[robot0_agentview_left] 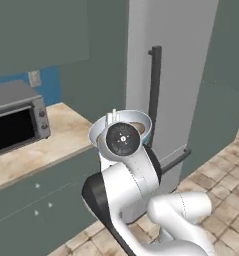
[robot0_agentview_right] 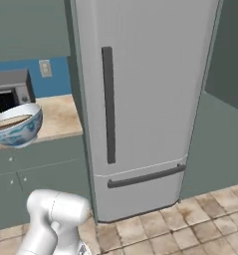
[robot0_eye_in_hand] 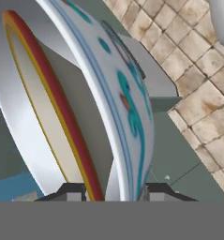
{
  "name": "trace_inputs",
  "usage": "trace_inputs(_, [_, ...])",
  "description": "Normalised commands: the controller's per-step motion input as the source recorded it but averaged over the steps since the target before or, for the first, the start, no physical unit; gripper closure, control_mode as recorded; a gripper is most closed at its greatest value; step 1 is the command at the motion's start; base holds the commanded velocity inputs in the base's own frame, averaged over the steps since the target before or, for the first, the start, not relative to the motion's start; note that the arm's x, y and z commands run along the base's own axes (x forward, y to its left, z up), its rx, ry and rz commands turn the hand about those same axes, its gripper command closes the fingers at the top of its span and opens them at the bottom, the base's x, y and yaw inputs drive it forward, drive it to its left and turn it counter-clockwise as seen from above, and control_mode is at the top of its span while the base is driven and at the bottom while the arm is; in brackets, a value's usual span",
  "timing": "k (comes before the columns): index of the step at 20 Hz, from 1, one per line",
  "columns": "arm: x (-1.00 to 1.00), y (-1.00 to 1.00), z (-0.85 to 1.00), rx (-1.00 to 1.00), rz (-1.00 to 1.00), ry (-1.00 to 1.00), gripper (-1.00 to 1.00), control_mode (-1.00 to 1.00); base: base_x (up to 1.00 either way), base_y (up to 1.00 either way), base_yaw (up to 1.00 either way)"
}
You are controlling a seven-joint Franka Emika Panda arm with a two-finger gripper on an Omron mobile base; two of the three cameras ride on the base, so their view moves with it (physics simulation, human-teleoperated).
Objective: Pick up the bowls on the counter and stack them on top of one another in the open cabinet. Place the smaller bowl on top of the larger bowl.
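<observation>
White-blue larger bowl (robot0_eye_in_hand: 127,108) | jaws part-open, pinching its rim | smaller bowl (robot0_agentview_right: 11,121) nested inside, lifted

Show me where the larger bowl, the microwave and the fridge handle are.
larger bowl (robot0_agentview_right: 18,133), right base view, patterned outer wall.
microwave (robot0_agentview_left: 11,127), left base view, dark door glass.
fridge handle (robot0_agentview_right: 108,104), right base view, middle of the vertical bar.

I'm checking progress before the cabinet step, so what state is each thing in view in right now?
Larger bowl: lifted off the counter, held by its rim, tilted.
Smaller bowl: nested inside the larger bowl, carried with it.
Gripper: shut on the larger bowl's wall, one finger inside, one outside.
Microwave: door closed, standing on the counter.
Fridge: both doors closed.
Counter drawers: closed.
</observation>
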Motion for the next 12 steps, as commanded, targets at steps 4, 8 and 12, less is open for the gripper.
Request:
trace_inputs(4, [0.0, 0.0, 0.0, 0.0, 0.0, 0.0, 1.0, 1.0, -0.27, -0.76, -0.32])
trace_inputs(8, [0.0, 0.0, 0.0, 0.0, 0.0, 0.0, 1.0, 1.0, -0.22, -0.75, -0.34])
trace_inputs(12, [0.0, 0.0, 0.0, 0.0, 0.0, 0.0, 1.0, 1.0, -0.09, -0.76, -0.36])
